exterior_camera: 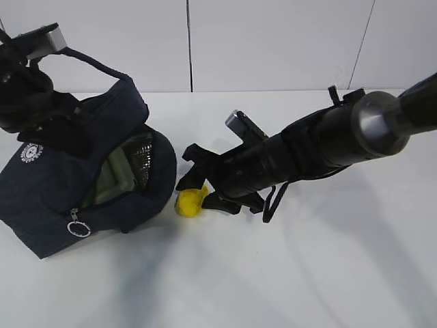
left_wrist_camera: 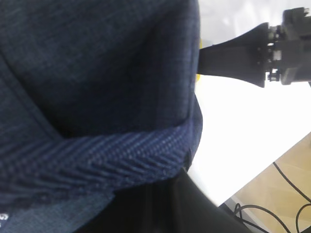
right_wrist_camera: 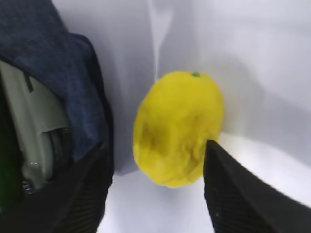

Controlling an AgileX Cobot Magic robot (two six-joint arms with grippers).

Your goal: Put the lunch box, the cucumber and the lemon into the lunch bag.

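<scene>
The right gripper [right_wrist_camera: 160,189] is closing its fingers [right_wrist_camera: 243,194] around the lemon [right_wrist_camera: 177,128], which is lying on the white worktop [exterior_camera: 287,273] just beside the lunch bag [exterior_camera: 48,205]. The lunch box [right_wrist_camera: 34,121] is sitting inside the bag's mouth. The left gripper's own fingers are at the navy fabric, shut.

The white worktop [exterior_camera: 287,273] lies bare across the lower middle and right of the exterior frame, giving free passage there. At centre left, the small bright yellow oval lemon [exterior_camera: 190,202] sits just beside the rim of the boxy dark navy fabric lunch bag [exterior_camera: 48,205], leaving only a narrow gap. The bag's mouth at left is partly filled by the pale sage-green lidded lunch box [exterior_camera: 115,179], and the black right arm [exterior_camera: 307,150] spans the centre right.
</scene>
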